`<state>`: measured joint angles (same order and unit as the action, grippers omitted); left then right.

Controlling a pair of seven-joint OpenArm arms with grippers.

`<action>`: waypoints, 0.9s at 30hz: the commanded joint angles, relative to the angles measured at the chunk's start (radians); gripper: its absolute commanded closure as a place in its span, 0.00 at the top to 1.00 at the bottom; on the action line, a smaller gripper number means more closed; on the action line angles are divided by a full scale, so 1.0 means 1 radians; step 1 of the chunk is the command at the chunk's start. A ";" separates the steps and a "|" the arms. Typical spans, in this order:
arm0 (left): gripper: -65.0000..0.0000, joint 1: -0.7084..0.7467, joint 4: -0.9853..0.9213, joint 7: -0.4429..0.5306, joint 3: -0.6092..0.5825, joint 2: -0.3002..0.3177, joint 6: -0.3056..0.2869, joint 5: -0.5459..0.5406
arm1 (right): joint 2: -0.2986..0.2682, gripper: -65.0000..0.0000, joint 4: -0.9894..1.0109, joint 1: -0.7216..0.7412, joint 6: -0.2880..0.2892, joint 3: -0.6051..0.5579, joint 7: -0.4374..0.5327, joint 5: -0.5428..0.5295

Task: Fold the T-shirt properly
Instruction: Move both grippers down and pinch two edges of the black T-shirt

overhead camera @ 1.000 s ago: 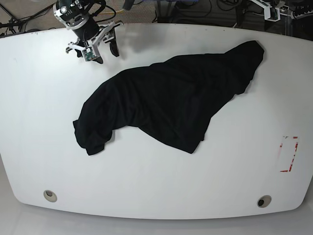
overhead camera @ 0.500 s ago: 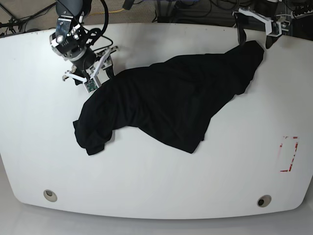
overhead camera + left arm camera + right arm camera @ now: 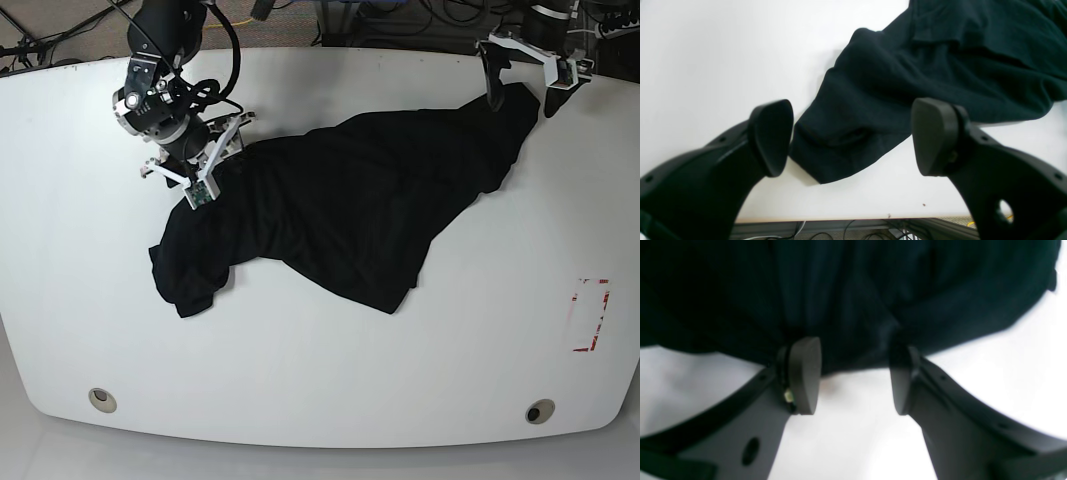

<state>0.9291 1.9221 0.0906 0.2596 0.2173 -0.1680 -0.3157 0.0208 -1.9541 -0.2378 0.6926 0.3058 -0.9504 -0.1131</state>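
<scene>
The black T-shirt lies crumpled in a diagonal band across the white table. My right gripper stands over its upper-left edge, on the left of the base view. In the right wrist view that gripper is open, its fingertips at the hem of the T-shirt, with bare table showing between them. My left gripper straddles the shirt's far right corner. In the left wrist view it is wide open, with a corner of the T-shirt lying between its pads.
A red tape rectangle marks the table at the right. Two round holes sit near the front edge. The table's far edge runs just behind the left gripper, with cables beyond it.
The right arm has moved down and to the right onto the shirt's upper-left edge. The left arm has moved across over the far right corner. The shirt lies as before.
</scene>
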 commanded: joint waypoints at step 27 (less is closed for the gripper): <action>0.80 0.017 0.014 0.019 0.011 0.009 -0.002 -0.006 | 0.061 0.05 0.100 0.059 0.006 0.000 0.018 -0.009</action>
<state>0.9314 1.9217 0.0906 0.2653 0.2203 -0.1680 -0.3157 0.0757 -1.8381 -0.1947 0.6926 0.3061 -0.9474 -0.1093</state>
